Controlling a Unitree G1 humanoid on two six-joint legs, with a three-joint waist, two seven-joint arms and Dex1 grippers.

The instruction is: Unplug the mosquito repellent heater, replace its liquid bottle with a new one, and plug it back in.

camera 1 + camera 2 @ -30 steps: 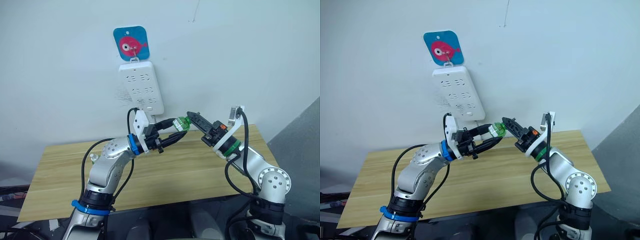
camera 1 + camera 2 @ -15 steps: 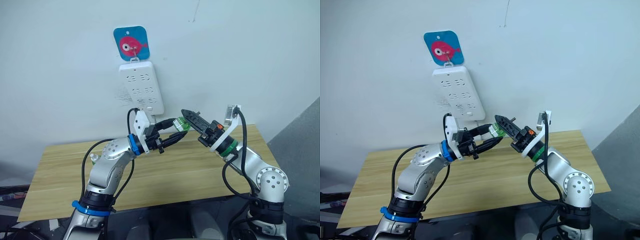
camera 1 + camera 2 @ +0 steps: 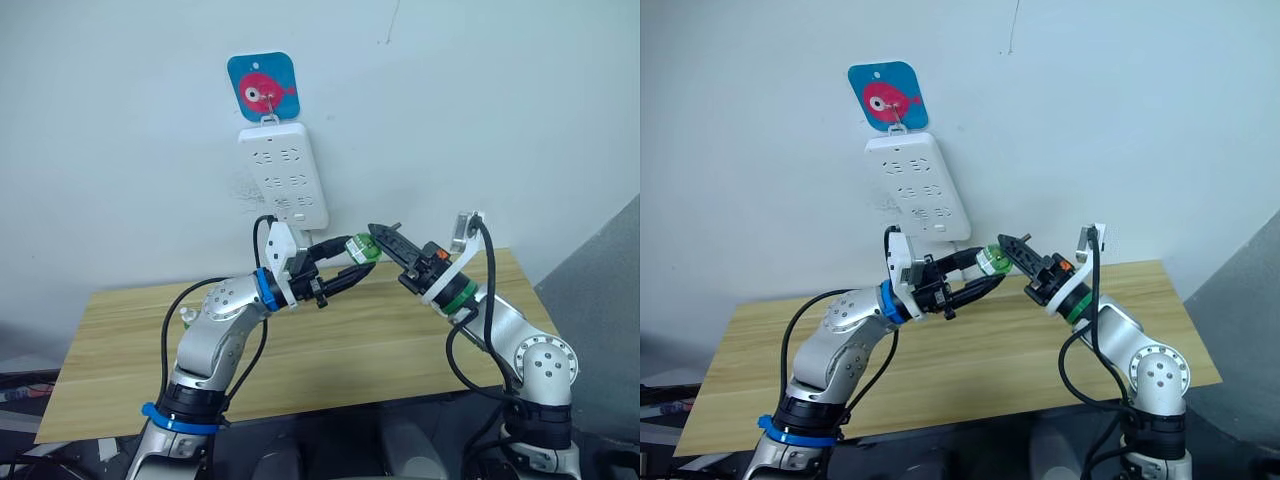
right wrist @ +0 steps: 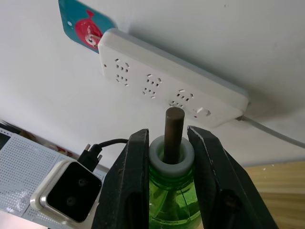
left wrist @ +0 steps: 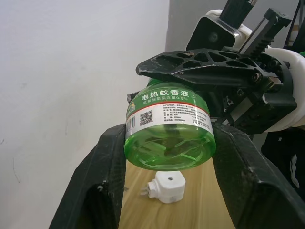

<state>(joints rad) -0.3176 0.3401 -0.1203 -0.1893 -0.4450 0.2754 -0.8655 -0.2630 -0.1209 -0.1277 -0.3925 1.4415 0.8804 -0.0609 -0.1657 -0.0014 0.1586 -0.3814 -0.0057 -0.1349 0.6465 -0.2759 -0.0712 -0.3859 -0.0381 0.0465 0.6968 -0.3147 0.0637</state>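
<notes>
Above the worktop (image 3: 330,350), my left hand (image 5: 167,157) pinches the green bottle (image 5: 167,131) at its base while my right hand (image 4: 167,162) clamps its neck; heater (image 5: 165,187) lies unplugged below. Uneven pull could spill liquid.

Both arms are silver metal with round shoulder joints and loose black cables, the left gripper (image 3: 345,265) sitting behind a blue wrist ring and white camera bracket, the right gripper (image 3: 384,240) behind a green ring, both with black latticed fingers (image 5: 200,61).
</notes>
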